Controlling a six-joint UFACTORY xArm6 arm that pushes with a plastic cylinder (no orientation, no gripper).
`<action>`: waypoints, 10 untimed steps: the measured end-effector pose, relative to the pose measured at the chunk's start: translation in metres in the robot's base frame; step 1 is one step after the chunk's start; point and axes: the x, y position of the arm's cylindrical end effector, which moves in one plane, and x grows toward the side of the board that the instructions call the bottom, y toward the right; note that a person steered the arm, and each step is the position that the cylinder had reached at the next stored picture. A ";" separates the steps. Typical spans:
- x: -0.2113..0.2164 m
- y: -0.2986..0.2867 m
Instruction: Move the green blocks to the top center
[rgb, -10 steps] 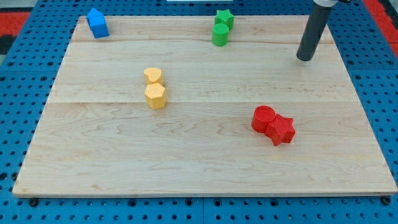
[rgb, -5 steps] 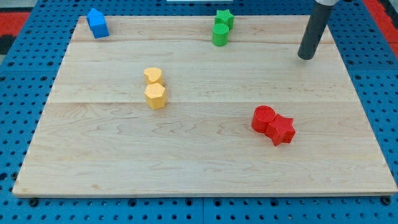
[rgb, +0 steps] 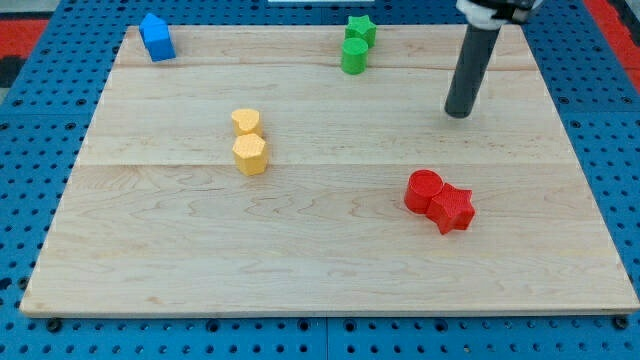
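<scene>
My tip (rgb: 458, 113) rests on the bench (rgb: 320, 250), apart from the green star (rgb: 361, 28) and green cylinder (rgb: 354, 56); no writing is readable.

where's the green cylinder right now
The green cylinder sits near the board's top edge, just right of centre, touching the green star above it. My tip is off to its right and lower.

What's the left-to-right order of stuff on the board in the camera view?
blue block → yellow pair → green pair → red cylinder → red star, with my tip above it in the view.
</scene>
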 end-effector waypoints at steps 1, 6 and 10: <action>-0.015 -0.002; -0.178 -0.058; -0.133 -0.064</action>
